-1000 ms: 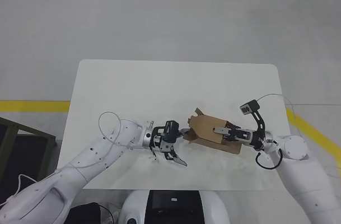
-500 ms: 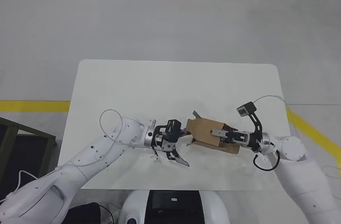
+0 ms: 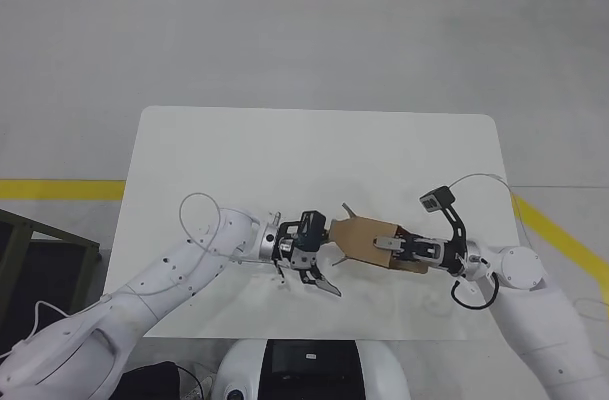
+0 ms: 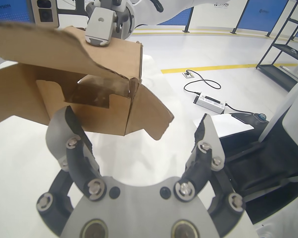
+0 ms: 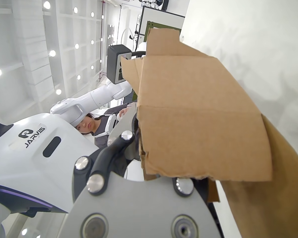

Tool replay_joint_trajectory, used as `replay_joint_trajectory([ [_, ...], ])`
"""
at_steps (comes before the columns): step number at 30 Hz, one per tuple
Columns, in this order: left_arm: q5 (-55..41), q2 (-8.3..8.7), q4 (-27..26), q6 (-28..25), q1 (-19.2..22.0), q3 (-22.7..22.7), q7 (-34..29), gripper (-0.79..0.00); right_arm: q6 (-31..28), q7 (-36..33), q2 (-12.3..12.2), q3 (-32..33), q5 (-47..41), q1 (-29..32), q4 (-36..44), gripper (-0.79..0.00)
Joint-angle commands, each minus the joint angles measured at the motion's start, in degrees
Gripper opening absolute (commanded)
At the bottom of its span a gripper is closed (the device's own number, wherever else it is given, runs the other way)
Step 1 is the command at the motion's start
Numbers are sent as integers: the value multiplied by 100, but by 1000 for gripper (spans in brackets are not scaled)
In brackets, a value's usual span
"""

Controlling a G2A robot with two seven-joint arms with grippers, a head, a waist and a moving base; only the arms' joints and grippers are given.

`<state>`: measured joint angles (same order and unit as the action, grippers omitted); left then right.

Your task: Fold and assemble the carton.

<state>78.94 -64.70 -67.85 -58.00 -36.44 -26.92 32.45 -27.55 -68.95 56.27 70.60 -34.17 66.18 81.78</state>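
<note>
**Carton (image 3: 364, 238) held at lower centre, right arm gripping, left arm open**

Looking down from above, you've got the carton just right of centre, a little nearer the table's front edge than its back one. It's brown cardboard lying on its side, with the open end pointing left in the frame.

Your right gripper (image 3: 386, 242) comes in from the right and has hold of it. One finger lies flat across the top panel and the grip is clamped on that panel. The other finger is buried behind cardboard, so you won't see it.

Your left gripper (image 3: 327, 262) sits just left of the carton, right at the open end. Its jaws are spread wide and there's nothing between the pads. One finger points down toward the lower edge of the frame and the other lies up against the carton's mouth. You can't tell whether that one is touching.

From the left wrist, the end is not closed up. The top flap (image 4: 52, 48) curls out toward the camera and a side flap (image 4: 149, 115) splays outward. A notched inner flap (image 4: 49, 100) is folded partway across, with dark interior showing behind it.

From the right wrist, a creased side panel lies right across the gripper.
</note>
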Motion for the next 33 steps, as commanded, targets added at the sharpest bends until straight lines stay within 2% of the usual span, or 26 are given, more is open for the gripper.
replay_joint_trajectory([
  [1, -14, -5, 3, 0, 2, -7, 0, 0, -5, -14, 1, 5, 5, 4, 10, -785],
  [13, -312, 5, 52, 0, 33, 80, -48, 0, -9, -71, 20, 0, -49, 0, -28, -785],
  [14, -347, 9, 56, 0, 43, 97, -49, -22, -13, -75, 22, 1, -51, -2, -33, -785],
  [16, -411, 18, 61, 0, 62, 135, -51, -262, -15, -82, 25, 2, -53, -5, -41, -785],
  [17, -438, 23, 63, 0, 74, 154, -55, -286, -15, -85, 26, 3, -53, -6, -43, -785],
  [20, -510, 35, 69, 0, 108, 206, -58, -308, -17, -95, 30, 4, -49, -9, -47, -785],
  [21, -532, 39, 72, 0, 116, 223, -58, -283, -14, -107, 31, 3, -49, -10, -49, -785],
  [23, -583, 47, 86, 0, 133, 256, -56, -185, -14, -122, 33, 6, -60, -9, -59, -785],
  [24, -616, 51, 93, 0, 141, 271, -52, -179, -17, -128, 33, 9, -62, -8, -63, -785],
  [28, -726, 71, 120, 0, 176, 342, -41, -280, -24, -160, 35, 22, -81, 1, -82, -785],
  [30, -787, 83, 129, 0, 193, 384, -29, -357, -24, -184, 35, 33, -99, 6, -92, -785],
  [33, -880, 108, 147, 0, 223, 452, 4, -357, -34, -223, 36, 48, -128, 13, -102, -785],
])
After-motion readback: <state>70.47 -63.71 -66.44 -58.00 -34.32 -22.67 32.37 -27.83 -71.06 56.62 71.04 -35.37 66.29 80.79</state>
